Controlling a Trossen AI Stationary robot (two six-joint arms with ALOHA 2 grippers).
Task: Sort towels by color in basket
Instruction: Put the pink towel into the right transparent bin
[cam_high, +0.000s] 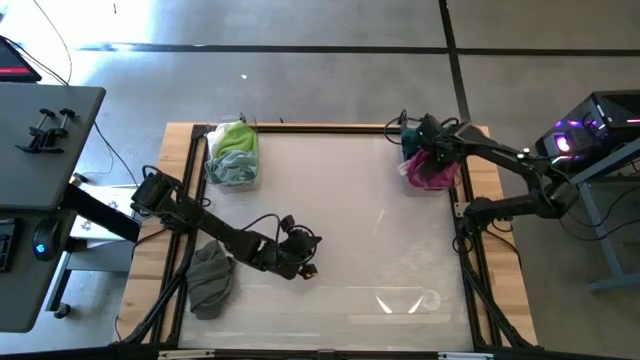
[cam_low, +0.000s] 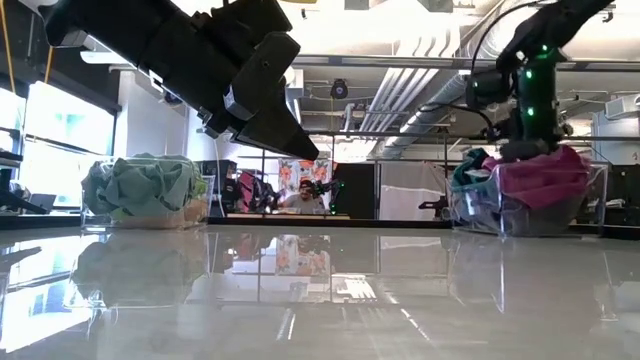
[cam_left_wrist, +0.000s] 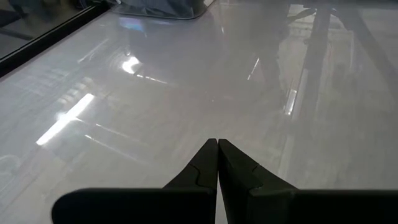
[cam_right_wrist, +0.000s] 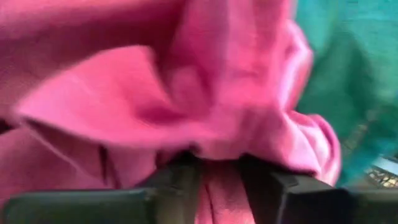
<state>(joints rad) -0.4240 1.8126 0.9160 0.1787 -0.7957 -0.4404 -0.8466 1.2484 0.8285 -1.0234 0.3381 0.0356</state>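
Note:
Two clear baskets stand at the table's far side. The left basket (cam_high: 232, 155) (cam_low: 145, 190) holds lime green, mint and cream towels. The right basket (cam_high: 432, 172) (cam_low: 530, 200) holds a magenta towel (cam_right_wrist: 186, 81) (cam_low: 550, 170) and a teal-green towel (cam_right_wrist: 348, 81). My right gripper (cam_high: 418, 152) (cam_right_wrist: 221, 165) points down into the right basket, its fingers apart in the magenta cloth. A grey towel (cam_high: 210, 278) lies crumpled flat on the table near the left edge. My left gripper (cam_high: 308, 268) (cam_left_wrist: 217, 142) hovers shut over bare table to the right of the grey towel. My right gripper comes at the magenta towel from above, pointing steeply down. A bunched fold of the towel (cam_right_wrist: 217, 186) lies in the gap between the two fingers (cam_right_wrist: 180, 177), and the cloth rests on the heap in the basket. Whether the pads press the fold, I cannot tell.
The glossy tabletop (cam_high: 360, 220) lies bare between the baskets and the near edge, inside a dark frame on a wooden border (cam_high: 500, 290). A grey desk (cam_high: 50, 120) stands off the table's left, and a lit device (cam_high: 590, 130) off its right.

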